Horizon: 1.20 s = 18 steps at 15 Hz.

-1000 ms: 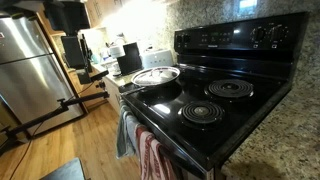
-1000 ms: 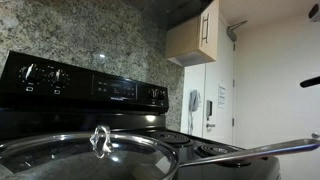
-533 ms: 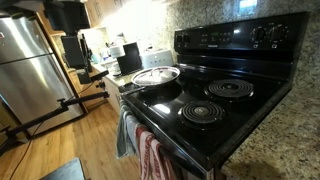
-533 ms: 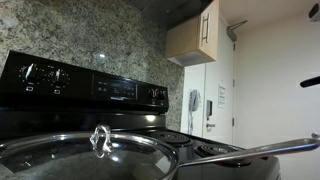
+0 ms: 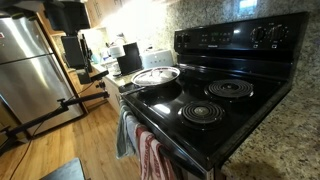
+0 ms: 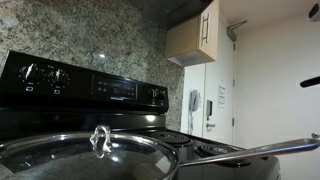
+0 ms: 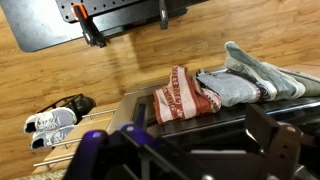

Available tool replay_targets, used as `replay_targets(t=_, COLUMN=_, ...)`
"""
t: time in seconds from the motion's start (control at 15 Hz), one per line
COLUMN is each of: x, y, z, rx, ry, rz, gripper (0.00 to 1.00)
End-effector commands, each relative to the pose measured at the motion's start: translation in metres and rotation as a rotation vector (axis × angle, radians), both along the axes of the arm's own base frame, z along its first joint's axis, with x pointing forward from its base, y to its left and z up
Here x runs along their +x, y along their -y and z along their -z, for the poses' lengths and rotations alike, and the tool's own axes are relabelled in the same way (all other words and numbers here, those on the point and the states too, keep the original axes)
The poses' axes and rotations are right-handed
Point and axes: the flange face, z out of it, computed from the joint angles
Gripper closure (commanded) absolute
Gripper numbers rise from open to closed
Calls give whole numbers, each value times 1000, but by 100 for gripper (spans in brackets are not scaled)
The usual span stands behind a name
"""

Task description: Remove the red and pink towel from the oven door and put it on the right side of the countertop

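The red and pink towel (image 7: 180,95) hangs just ahead of the gripper (image 7: 190,152), untouched. The jaws stand wide apart, holding nothing.

I see open wood floor (image 7: 130,60) in front of the towels. The grey-blue towel (image 7: 240,85) presses against the red and pink towel (image 7: 180,95), and shoes (image 7: 55,118) clutter the floor nearby.
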Motion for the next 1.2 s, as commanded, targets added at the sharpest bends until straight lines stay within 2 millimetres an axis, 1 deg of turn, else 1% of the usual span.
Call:
replay_targets(t=0.0, x=3, y=-2, z=0, rx=7, ry=-3, rz=0, gripper=0)
replay_targets(t=0.07, x=4, y=-5, z=2, rx=0, ry=-4, rz=11, gripper=0)
replay_targets(t=0.2, x=4, y=-17, z=12, rx=-21, ry=-7, rz=-10, gripper=0)
replay_targets(t=0.47, x=1, y=-49, z=37, rx=-80, ry=-2, rz=-82, gripper=0)
replay_targets(t=0.6, x=-1, y=-68, z=54, rx=-116, ry=7, rz=-134, gripper=0)
replay_targets(t=0.73, x=-3, y=-84, z=71, rx=-141, ry=16, rz=-220, gripper=0)
replay_targets(t=0.93, x=-8, y=-101, z=96, rx=-183, ry=26, rz=-377, gripper=0)
replay_targets(t=1.13, x=-11, y=-111, z=124, rx=-228, ry=2, rz=-509, gripper=0)
